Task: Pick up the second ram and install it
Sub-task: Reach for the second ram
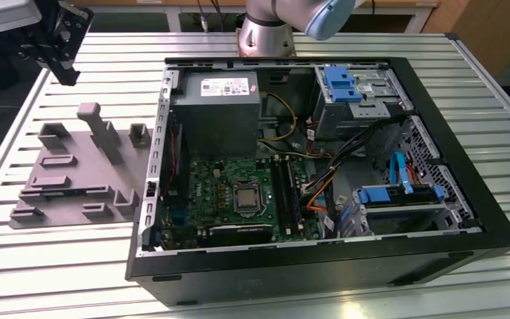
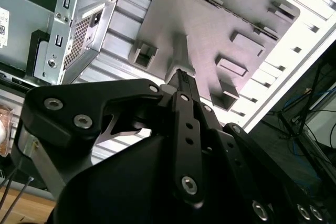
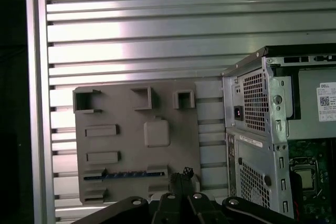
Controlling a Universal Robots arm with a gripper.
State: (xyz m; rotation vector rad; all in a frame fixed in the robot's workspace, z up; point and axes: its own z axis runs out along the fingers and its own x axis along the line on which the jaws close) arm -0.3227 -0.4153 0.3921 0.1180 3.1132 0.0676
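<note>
The second ram (image 3: 126,174) stands on edge in a long slot of the grey fixture plate (image 3: 136,111), showing as a thin dark strip with bluish marks. In the exterior view the ram (image 1: 64,193) sits near the front of the plate (image 1: 78,149), at the exterior view's left of the open computer case (image 1: 326,252). My gripper (image 1: 66,76) hangs high above the plate's far end, well clear of the ram. Its black fingertips (image 3: 185,172) are pressed together with nothing between them, and the second wrist view shows the gripper (image 2: 180,73) shut too.
The case's rear metal wall (image 3: 252,124) stands close beside the plate. Inside the case lie the motherboard (image 1: 237,193) with long black slots (image 1: 286,189), a grey power supply (image 1: 218,109), blue drive cages (image 1: 344,83) and loose cables. A tall post rises from the plate.
</note>
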